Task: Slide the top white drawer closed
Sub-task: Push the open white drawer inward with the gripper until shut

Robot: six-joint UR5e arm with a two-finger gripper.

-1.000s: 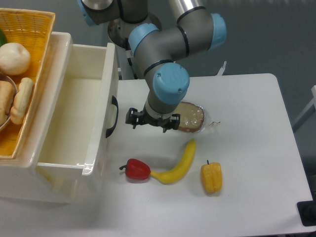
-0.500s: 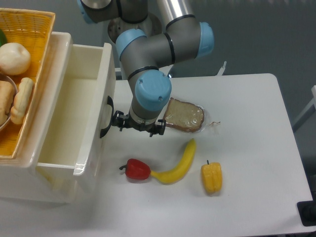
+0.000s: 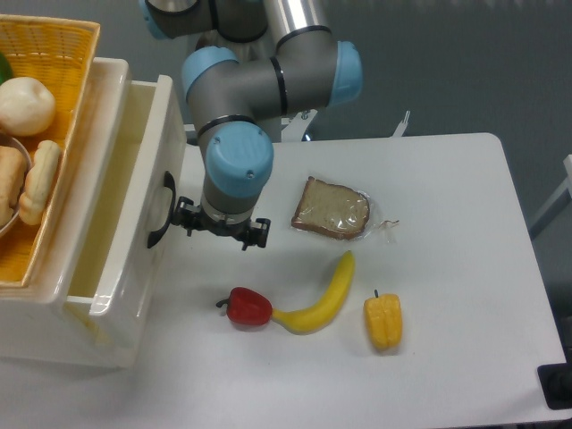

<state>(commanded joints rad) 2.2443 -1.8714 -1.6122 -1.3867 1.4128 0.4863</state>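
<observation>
The top white drawer (image 3: 134,192) is a glossy cream-white bin with a curved black handle (image 3: 161,210) on its front. It stands partly open, with a narrow strip of its inside showing. My gripper (image 3: 219,231) points down right beside the drawer front, its right side against or very near the handle. The fingers are visible under the wrist, and they are wide open. It holds nothing that I can see.
A yellow wicker basket (image 3: 63,54) with bread and vegetables sits on top of the cabinet. On the table lie a bread slice in a bag (image 3: 332,208), a banana (image 3: 323,297), a red pepper (image 3: 248,307) and a yellow pepper (image 3: 383,323).
My gripper has moved right, and the drawer front has slid right with it into the cabinet. The open gap of the drawer is much narrower than a second ago.
</observation>
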